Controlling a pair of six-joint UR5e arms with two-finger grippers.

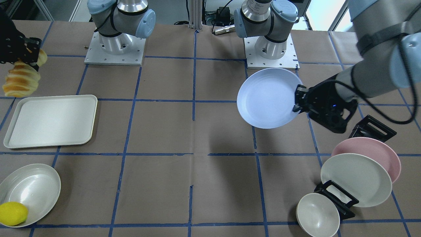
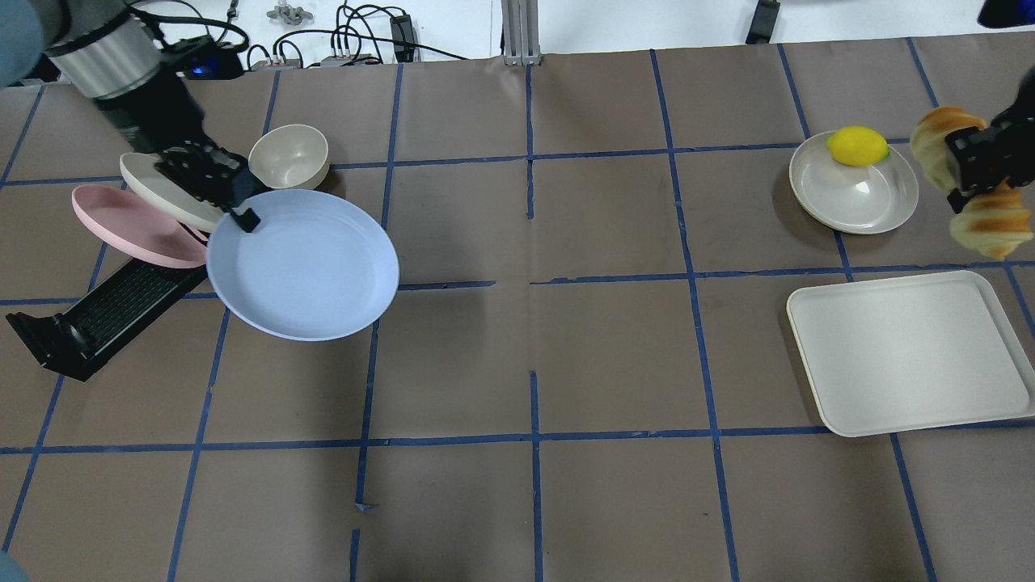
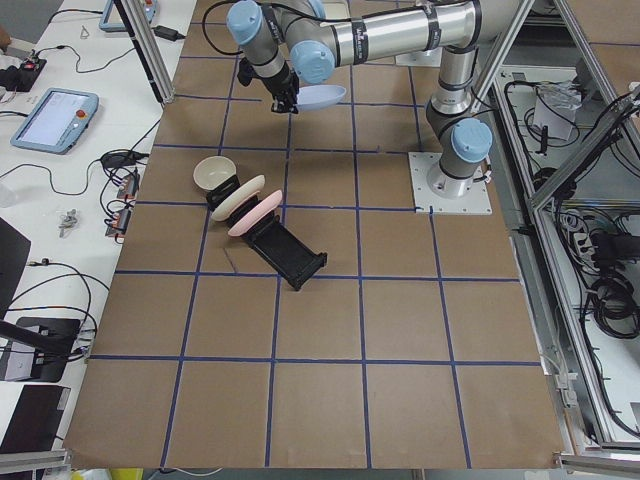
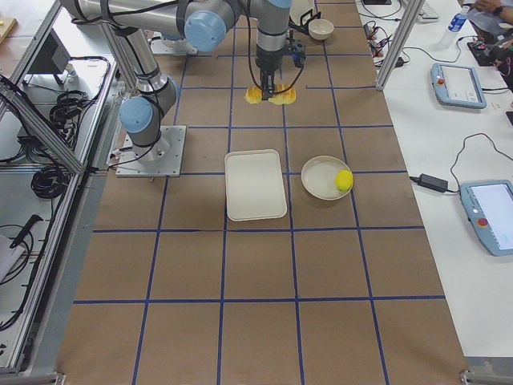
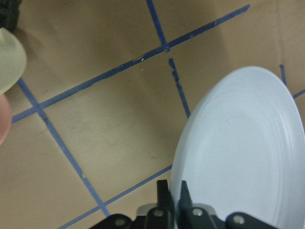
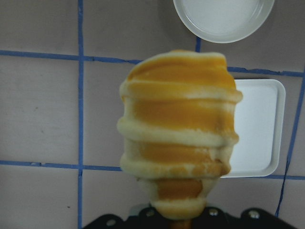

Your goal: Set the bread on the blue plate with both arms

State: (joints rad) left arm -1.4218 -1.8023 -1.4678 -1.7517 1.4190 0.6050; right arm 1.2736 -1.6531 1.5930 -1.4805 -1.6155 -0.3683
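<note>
Two plates, pink (image 2: 129, 228) and cream (image 2: 158, 194), lean in a black rack (image 2: 97, 311) beside a bowl (image 2: 289, 155) at far left. Next, the left end effector (image 2: 245, 218) pinches the blue plate (image 2: 307, 267) by its rim, lifted off the surface (image 2: 534, 339). Open squares fill the middle. Rightward sit a dish (image 2: 857, 198) holding a lemon (image 2: 857, 145), and a tray (image 2: 906, 356); above them the right end effector (image 2: 974, 166) clamps the bread (image 2: 990, 225) aloft.
</note>
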